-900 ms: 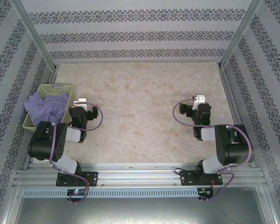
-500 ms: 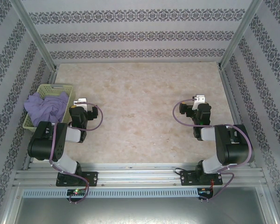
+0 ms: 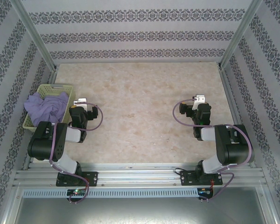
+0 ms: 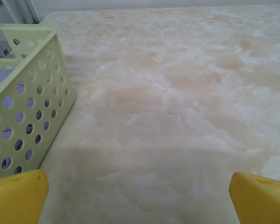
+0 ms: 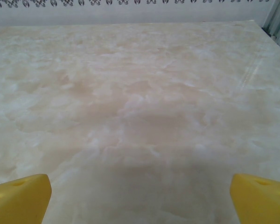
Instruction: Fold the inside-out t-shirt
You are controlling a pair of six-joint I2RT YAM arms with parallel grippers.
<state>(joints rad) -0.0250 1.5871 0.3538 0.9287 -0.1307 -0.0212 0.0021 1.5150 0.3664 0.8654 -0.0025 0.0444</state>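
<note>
The inside-out t-shirt (image 3: 46,107) is a crumpled lavender heap in the yellow-green basket (image 3: 65,87) at the table's left edge, spilling over its left rim. Through the basket's holes in the left wrist view, purple cloth (image 4: 0,79) shows. My left gripper (image 3: 79,103) sits just right of the basket, low over the marble top, open with nothing between its yellow fingertips (image 4: 18,196). My right gripper (image 3: 199,101) rests over the right half of the table, also open and empty, its yellow fingertips (image 5: 259,198) wide apart.
The cream marble tabletop (image 3: 140,102) stretches between the arms and back to the patterned walls. Metal frame posts (image 3: 35,37) rise at the rear corners. The basket wall (image 4: 28,107) stands close to my left fingers.
</note>
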